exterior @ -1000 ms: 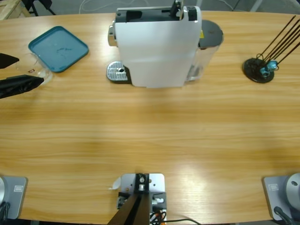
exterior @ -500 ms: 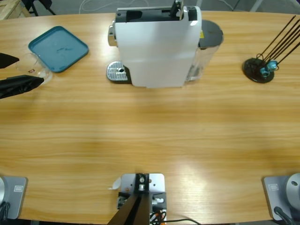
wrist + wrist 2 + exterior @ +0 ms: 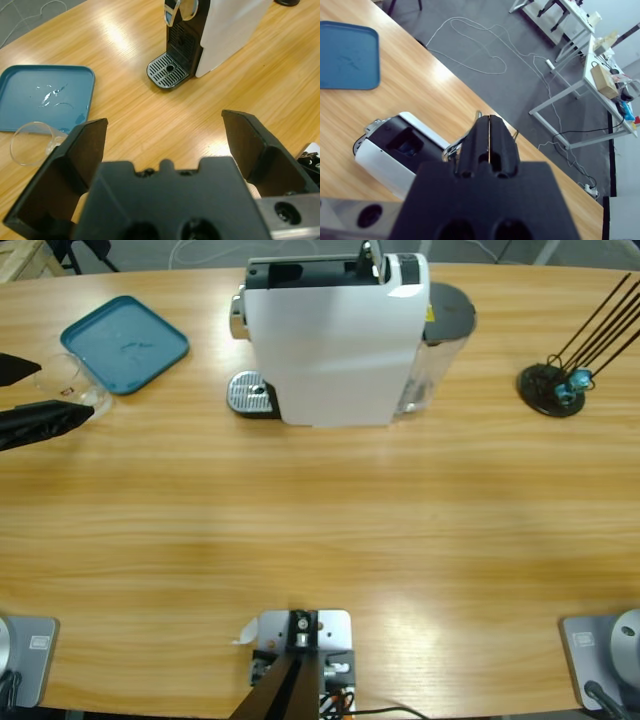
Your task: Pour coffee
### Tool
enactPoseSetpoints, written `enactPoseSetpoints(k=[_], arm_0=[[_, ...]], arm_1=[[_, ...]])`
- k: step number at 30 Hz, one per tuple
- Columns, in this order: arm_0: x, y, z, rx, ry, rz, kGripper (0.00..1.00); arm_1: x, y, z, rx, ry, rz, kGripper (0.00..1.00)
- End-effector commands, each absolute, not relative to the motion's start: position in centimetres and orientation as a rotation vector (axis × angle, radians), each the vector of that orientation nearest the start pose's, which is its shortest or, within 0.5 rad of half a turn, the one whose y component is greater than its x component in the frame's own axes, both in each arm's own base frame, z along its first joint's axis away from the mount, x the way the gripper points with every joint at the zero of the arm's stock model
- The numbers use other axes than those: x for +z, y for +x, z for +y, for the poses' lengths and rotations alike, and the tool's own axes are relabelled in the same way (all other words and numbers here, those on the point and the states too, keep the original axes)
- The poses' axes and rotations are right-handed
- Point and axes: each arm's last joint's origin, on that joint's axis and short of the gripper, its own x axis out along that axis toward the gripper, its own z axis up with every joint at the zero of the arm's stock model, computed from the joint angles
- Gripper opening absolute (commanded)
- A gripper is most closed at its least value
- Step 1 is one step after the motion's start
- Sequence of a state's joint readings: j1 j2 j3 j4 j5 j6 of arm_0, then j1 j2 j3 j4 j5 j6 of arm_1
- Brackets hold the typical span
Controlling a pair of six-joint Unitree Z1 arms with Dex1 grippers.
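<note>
High view: white coffee machine (image 3: 335, 340) stands at the tabletop's (image 3: 320, 510) far middle.
Left gripper (image 3: 165, 135): jaws spread wide, empty, well left of the machine.
Glass (image 3: 34, 143): beside teal tray (image 3: 45, 95); coffee not discernible.
Right gripper (image 3: 490, 137): jaws pressed together above the machine's lever (image 3: 455, 146).

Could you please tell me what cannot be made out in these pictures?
- Tumbler contents: in the left wrist view, a jaw of the left end effector hides part of the glass tumbler.
- Contact of the right end effector: in the right wrist view, its own body covers the top of the coffee machine.
- Marks on the teal tray: in the high view, they are too small to identify.
</note>
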State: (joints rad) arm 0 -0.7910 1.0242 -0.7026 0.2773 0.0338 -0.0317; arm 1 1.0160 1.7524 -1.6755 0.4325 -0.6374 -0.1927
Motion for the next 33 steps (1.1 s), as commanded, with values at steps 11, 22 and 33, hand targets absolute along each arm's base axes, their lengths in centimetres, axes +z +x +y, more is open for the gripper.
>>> enactPoseSetpoints(k=[11,22,33], arm_0=[[30.8,10.1,-9.9,-0.730,0.236,0.613,0.996],[30.7,10.1,-9.9,-0.729,0.237,0.615,0.996],[30.7,10.1,-9.9,-0.729,0.238,0.618,0.996]], arm_1=[[36.4,22.9,34.0,0.447,-0.700,0.418,0.000],[33.5,24.1,36.4,0.495,-0.744,0.453,0.000],[30.8,24.3,37.3,0.530,-0.747,0.499,0.000]])
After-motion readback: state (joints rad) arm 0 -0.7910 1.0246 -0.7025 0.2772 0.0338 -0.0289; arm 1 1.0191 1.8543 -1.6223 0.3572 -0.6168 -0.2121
